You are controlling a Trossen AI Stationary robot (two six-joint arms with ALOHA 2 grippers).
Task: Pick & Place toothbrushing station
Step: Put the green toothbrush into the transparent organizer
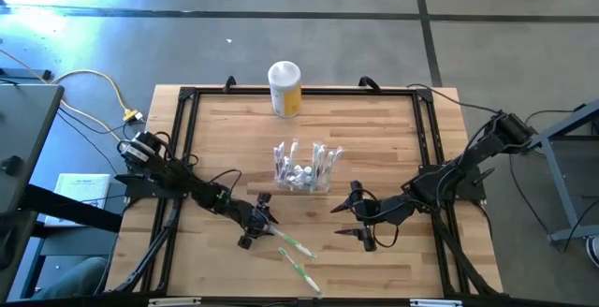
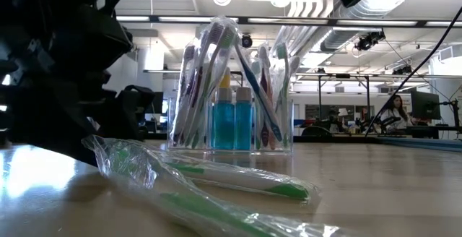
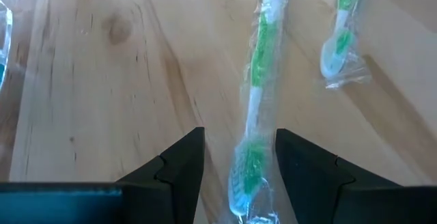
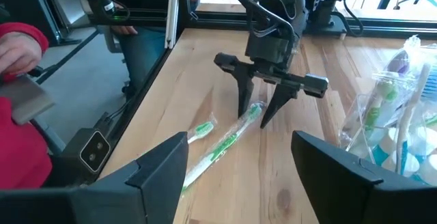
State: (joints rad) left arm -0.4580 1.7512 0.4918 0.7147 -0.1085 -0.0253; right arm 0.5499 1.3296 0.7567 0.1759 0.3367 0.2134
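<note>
The left arm reaches low across the surface (image 1: 374,124) from its left edge, and its gripper (image 1: 258,223) points down at the near end of a wrapped green-and-white toothbrush (image 1: 292,242). Its jaws are spread, one finger on each side of that brush; in the left wrist view the brush (image 3: 254,108) runs straight out between the two dark fingers (image 3: 179,173), with a gap on either side, so they are around it and not yet pressing it. The right wrist view shows the same gripper (image 4: 257,117) slanting down, its tips straddling the brush's end (image 4: 247,119).

A second wrapped toothbrush (image 1: 301,270) lies just beyond the first, further from the left jaws towards the surface's front edge.

The right arm comes in from the right edge, elbow bent, with its gripper (image 1: 354,221) raised and facing the left one. Its jaws are wide apart and hold nothing.

The station (image 1: 303,168), a clear holder packed with toothbrushes and small blue bottles, stands on the surface behind both pairs of jaws, roughly midway between them and apart from each. Further back, near the far edge, stands a yellow canister (image 1: 284,89) with a white lid.

A person's red sleeve (image 4: 24,108) shows beside the surface in the right wrist view.
</note>
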